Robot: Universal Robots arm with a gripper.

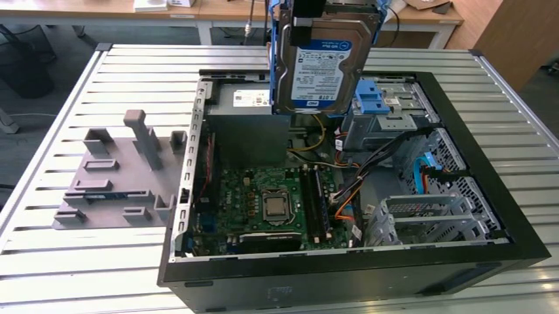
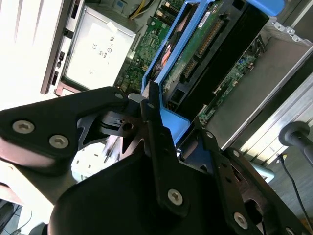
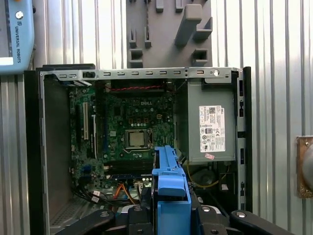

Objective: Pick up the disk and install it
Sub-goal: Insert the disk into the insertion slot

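- The disk (image 1: 328,65) hangs upright in the air over the back part of the open computer case (image 1: 489,216). In the exterior view it stands in front of the grey power-supply box (image 1: 249,124) and the drive cage (image 1: 389,108), and it seems to touch neither of them.
- The gripper (image 2: 173,129) holds the disk from above. Its jaws are clamped on the blue bracket (image 2: 168,120) at the upper end of the disk.
- I judge the disk to be stiff and rather heavy for its size, because its body is metal; it will not bend.
- The plastic bracket is probably the weaker part. It may flex a little, so a hold at one end could let the disk swing or slip.
- The disk is likely fragile against knocks, and the bare green circuit board (image 2: 205,49) on its underside should not be pressed.
- The best places to hold it seem to be the bracket's end or the two long edges, not the flat faces.
- In looks it is a flat silver rectangle with a blue-and-white label (image 1: 325,72) facing the exterior view and a blue frame along its edges.
- The case lies open on the slatted bench (image 1: 70,261), with the motherboard (image 1: 271,196) exposed.
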